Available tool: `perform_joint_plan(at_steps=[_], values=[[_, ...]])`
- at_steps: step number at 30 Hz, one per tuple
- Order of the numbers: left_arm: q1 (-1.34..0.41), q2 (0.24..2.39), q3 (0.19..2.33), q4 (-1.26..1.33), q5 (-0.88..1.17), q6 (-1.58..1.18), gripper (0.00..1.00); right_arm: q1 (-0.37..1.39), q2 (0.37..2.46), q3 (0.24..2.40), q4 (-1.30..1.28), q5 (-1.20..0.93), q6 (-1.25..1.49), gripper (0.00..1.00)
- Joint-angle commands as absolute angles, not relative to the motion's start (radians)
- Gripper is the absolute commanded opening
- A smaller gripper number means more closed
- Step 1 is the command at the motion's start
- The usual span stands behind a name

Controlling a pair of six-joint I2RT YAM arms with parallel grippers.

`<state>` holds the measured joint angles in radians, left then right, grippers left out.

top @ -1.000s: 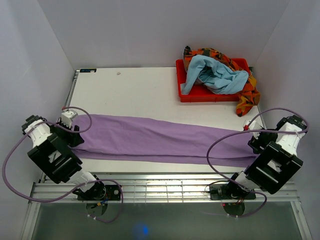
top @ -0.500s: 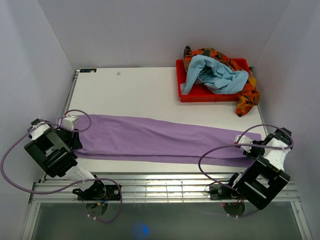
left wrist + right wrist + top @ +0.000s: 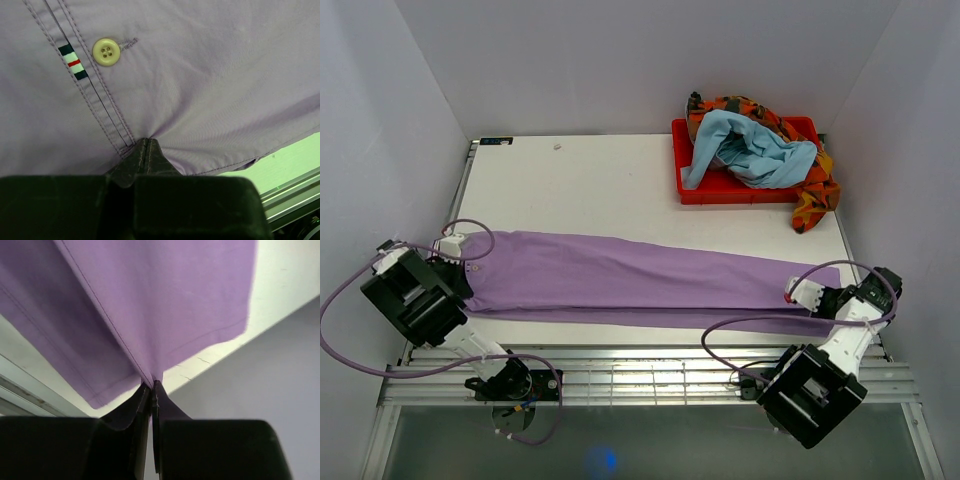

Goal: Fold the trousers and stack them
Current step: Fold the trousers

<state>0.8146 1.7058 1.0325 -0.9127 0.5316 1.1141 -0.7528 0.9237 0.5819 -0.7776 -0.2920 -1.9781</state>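
Both grippers pinch the ends of the trousers, which are spread long on the table.

The trousers lie flat along the near part of the table, the waist at the left and the leg ends at the right, and they reach almost from one side to the other. The left gripper is clenched on the waist edge. The cloth makes small wrinkles where it goes between the tips, and a pale button and a striped tag are close by. The right gripper is clenched on the leg end, near the right edge of the table, with a fold of cloth drawn into its closed tips. In the far right corner a red tray holds a blue cloth and a patterned cloth, which hangs over the tray's right side.
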Motion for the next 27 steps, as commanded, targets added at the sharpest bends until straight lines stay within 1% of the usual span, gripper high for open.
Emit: perform_joint_plan(at_steps=[1,6,10,14,16,18,22,27], values=[[0.85,1.695,1.063,-0.88,0.474,1.176,0.0,-0.769,0.893,0.467,-0.723,-0.235,-2.239,0.08],[0.851,1.666,1.037,-0.902,0.489,1.227,0.0,-0.769,0.807,0.326,-0.686,-0.187,-2.336,0.08],[0.853,1.602,1.049,-0.971,0.572,1.298,0.0,-0.77,0.769,0.264,-0.621,-0.167,-2.381,0.08],[0.865,1.507,1.138,-1.127,0.704,1.367,0.0,-0.769,0.804,0.287,-0.621,-0.158,-2.347,0.08],[0.867,1.496,1.172,-1.17,0.719,1.411,0.0,-0.77,0.819,0.302,-0.621,-0.156,-2.329,0.08],[0.871,1.499,1.189,-1.196,0.694,1.437,0.0,-0.77,0.842,0.336,-0.623,-0.163,-2.291,0.08],[0.914,1.542,1.157,-1.181,0.629,1.528,0.0,-0.778,0.876,0.383,-0.624,-0.173,-2.264,0.08],[0.962,1.612,1.092,-1.101,0.555,1.578,0.0,-0.778,0.867,0.361,-0.638,-0.169,-2.293,0.08]])
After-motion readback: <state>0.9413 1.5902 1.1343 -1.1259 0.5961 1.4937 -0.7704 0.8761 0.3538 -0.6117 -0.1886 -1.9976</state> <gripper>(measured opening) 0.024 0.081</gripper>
